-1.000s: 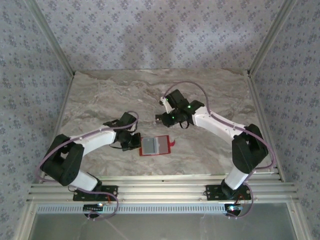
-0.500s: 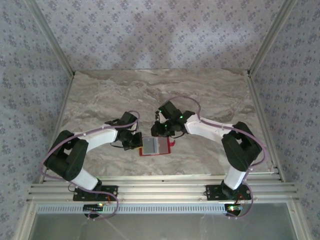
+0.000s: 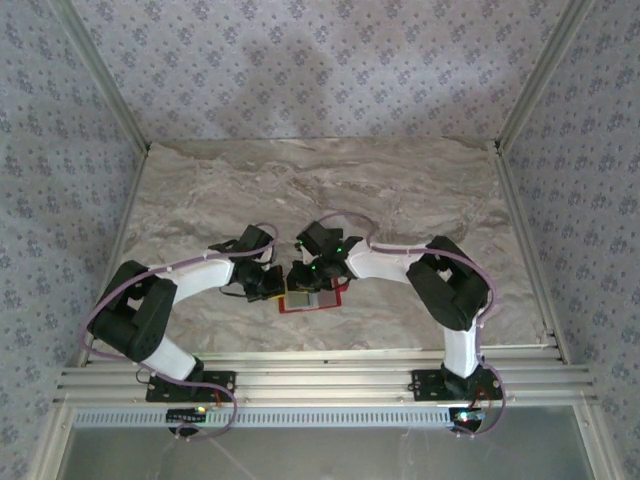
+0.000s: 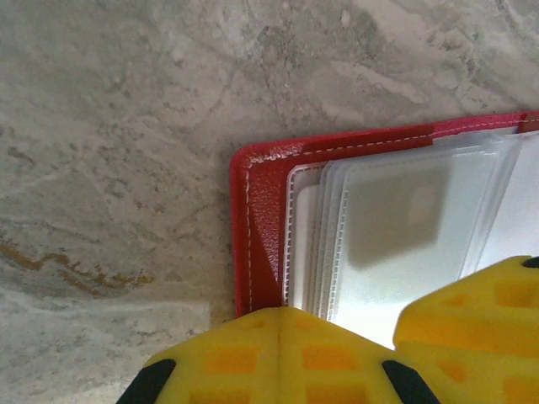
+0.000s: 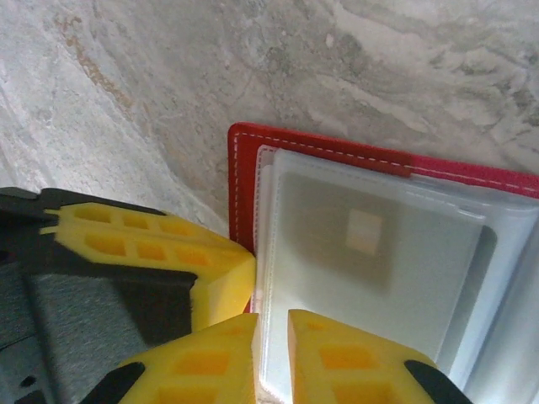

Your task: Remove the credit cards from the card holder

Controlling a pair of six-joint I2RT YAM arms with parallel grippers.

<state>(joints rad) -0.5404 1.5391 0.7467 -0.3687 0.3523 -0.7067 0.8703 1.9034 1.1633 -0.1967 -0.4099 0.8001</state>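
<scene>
Right wrist: open red card holder (image 5: pixel 242 185)

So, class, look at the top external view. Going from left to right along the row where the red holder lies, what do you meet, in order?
left arm's elbow → left tool → card holder → right arm's elbow

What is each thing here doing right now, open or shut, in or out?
card holder: open, flat on the table.
credit card: inside a clear pocket, not out yet.
left gripper: shut, tips at the holder's red edge.
right gripper: nearly closed at the pocket's edge; grip unclear.
</scene>
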